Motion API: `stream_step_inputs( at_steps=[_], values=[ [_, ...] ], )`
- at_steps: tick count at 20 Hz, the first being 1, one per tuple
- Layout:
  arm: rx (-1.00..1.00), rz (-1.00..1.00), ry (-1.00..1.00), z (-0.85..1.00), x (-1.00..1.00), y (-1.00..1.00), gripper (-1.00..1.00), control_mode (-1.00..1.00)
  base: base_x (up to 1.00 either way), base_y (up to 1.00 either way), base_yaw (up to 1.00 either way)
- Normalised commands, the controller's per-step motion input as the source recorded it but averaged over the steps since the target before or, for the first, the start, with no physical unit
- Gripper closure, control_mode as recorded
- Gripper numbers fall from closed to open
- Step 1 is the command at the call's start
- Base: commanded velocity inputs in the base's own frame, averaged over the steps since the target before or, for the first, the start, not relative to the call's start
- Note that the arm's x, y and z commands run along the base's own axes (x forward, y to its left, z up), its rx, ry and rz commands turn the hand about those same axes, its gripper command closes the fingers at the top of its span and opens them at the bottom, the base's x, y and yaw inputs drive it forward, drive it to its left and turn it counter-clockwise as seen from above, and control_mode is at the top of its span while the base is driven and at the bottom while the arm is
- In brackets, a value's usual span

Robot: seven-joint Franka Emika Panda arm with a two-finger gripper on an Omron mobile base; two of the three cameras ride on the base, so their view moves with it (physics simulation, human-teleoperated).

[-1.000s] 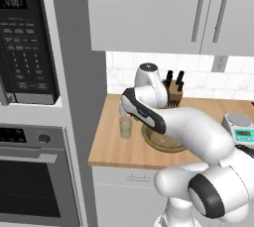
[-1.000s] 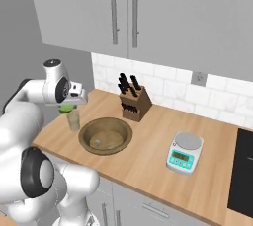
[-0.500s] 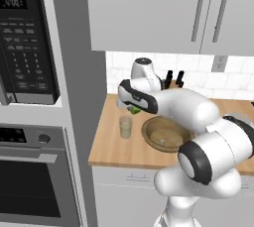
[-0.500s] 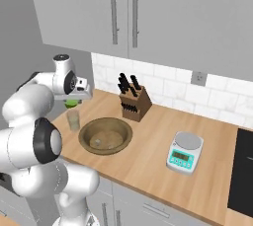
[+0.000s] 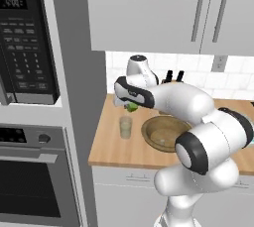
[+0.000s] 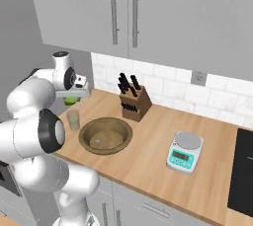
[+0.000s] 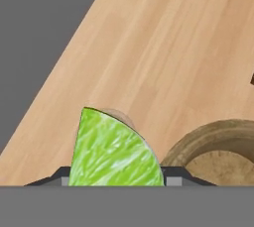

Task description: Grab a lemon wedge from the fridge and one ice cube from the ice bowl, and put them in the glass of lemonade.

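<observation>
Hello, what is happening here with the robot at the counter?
The gripper holds the lemon wedge just above the glass of lemonade, which stands on the wooden counter beside the ice bowl. The wedge is not yet in the glass.

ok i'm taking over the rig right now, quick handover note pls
Hand: shut on the lemon wedge, held just above the glass of lemonade.
Glass: upright on the counter, left of the ice bowl as seen in the right base view, close beside it.
Ice bowl: on the counter; I cannot make out the ice in it clearly.
Done: wedge fetched and brought over the glass.
Left: release the wedge into the glass, then pick one ice cube from the bowl and drop it in too.
</observation>
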Motion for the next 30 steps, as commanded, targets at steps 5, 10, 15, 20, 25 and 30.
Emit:
stream_step_inputs(
  at_steps=[5,10,15,20,25,30],
  values=[
    [-0.01,-0.06,0.00,0.00,0.13,0.21,1.00,-1.00,0.00,0.00,0.00],
    [0.00,0.00,0.00,0.00,0.18,0.00,1.00,-1.00,0.00,0.00,0.00],
    [0.00,0.00,0.00,-0.04,0.10,0.00,1.00,-1.00,0.00,0.00,0.00],
    [0.00,-0.01,-0.06,-0.09,-0.31,0.00,1.00,-1.00,0.00,0.00,0.00],
    [0.00,0.00,-0.03,0.00,-0.42,0.00,1.00,-1.00,0.00,0.00,0.00],
    [0.00,0.00,0.01,0.00,0.25,0.00,1.00,-1.00,0.00,0.00,0.00]
  ],
)
